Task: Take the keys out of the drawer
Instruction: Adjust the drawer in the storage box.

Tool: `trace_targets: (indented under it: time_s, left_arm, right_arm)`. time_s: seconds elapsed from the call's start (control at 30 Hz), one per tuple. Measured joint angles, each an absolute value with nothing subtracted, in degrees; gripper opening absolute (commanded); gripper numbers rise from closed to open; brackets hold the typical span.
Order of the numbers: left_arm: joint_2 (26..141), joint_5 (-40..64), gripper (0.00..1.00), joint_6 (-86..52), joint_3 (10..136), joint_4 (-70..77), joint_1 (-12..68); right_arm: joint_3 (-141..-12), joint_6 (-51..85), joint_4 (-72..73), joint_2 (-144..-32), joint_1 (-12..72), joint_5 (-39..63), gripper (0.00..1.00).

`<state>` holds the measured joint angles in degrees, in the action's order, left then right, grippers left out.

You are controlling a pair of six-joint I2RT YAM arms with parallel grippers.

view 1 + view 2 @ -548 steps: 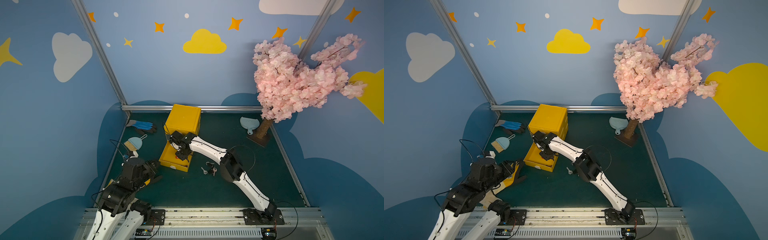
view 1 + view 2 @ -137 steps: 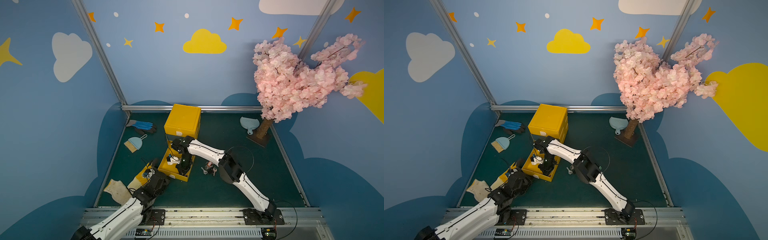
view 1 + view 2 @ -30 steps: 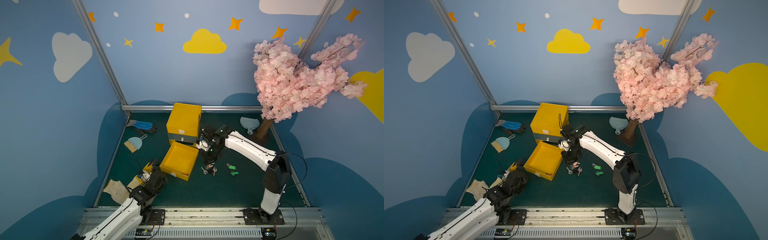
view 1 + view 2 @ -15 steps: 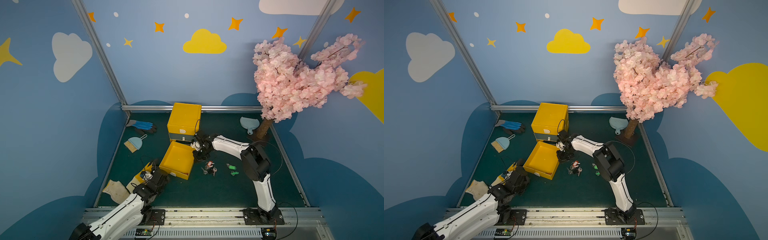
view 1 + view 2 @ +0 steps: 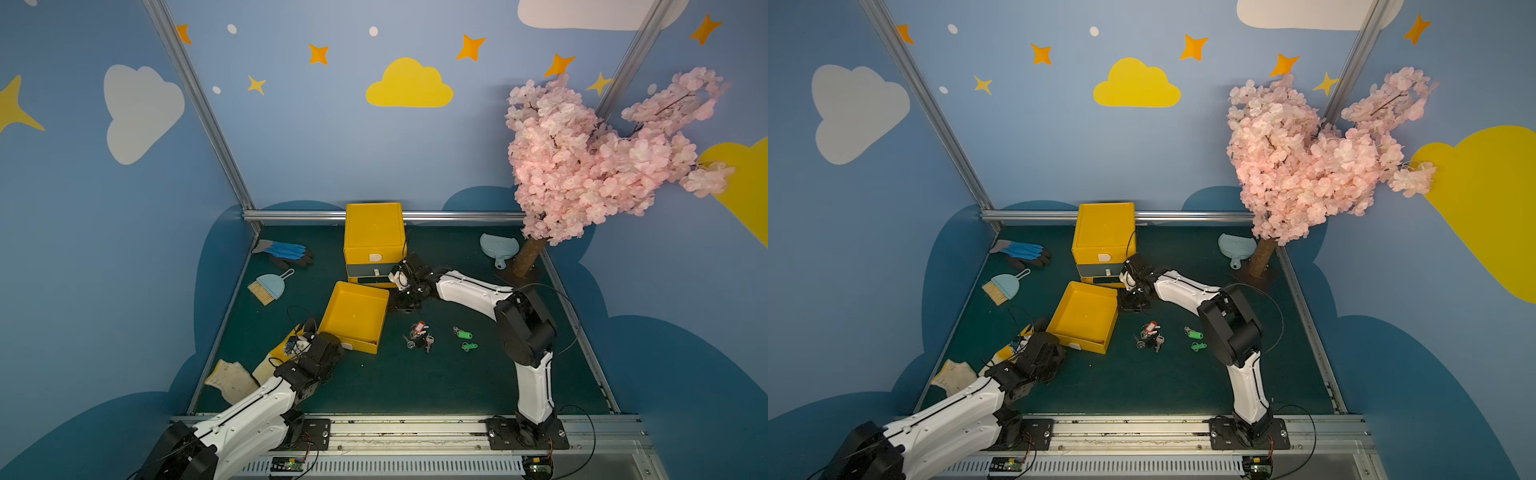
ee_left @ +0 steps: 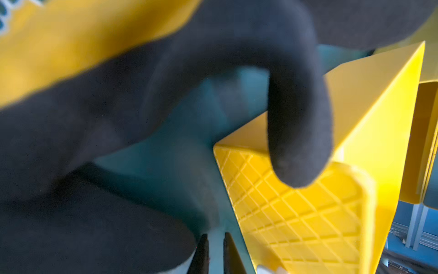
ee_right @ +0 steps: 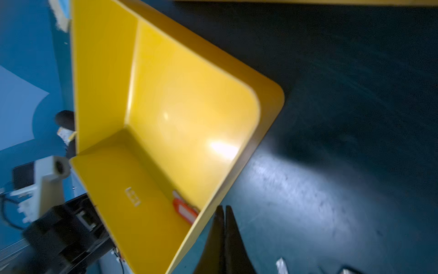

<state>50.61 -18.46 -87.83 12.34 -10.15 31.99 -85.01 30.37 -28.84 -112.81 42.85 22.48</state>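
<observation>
Right tool (image 5: 403,305) retreated; keys (image 5: 419,336): red tag (image 5: 419,327) points rearward.

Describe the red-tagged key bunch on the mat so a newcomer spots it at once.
Start at the yellow drawer lying pulled out on the green mat. Right beside it lies the key bunch; unlike the green-tagged keys next to it, it carries a red-orange tag.

I'm seeing a blue glove (image 5: 286,252) lying near the far left corner of the green mat (image 5: 415,390), with a small brush (image 5: 268,286) sitting just in front of it. A pale blue dustpan (image 5: 498,249) is resting beside the trunk of the pink blossom tree (image 5: 582,166). A beige rag (image 5: 230,376) is lying at the near left, just beside a yellow glove (image 5: 272,357).
</observation>
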Motion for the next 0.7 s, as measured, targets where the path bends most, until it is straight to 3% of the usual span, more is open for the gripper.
trace_targets:
  time_s: [0.2, 0.37, 0.53, 0.7]
  left_arm:
    - [47.81, -19.29, 0.14, -88.18, 12.56, -12.21, 31.99]
    - [38.61, -22.85, 0.13, -88.16, 18.85, -24.67, 31.22]
    - [34.76, -24.05, 0.15, -86.26, 25.52, -31.66, 25.45]
    - [41.65, -19.97, 0.15, -79.09, 25.96, -30.55, 13.50]
  right_arm:
    - [-87.11, 27.11, -38.50, -97.25, 41.23, 17.15, 0.00]
    - [-86.41, 26.52, -39.05, -90.94, 34.37, 7.18, 0.00]
    - [-94.54, 27.05, -37.15, -105.34, 25.96, 10.04, 0.00]
    - [-108.33, 29.34, -33.82, -126.76, 24.32, 18.17, 0.00]
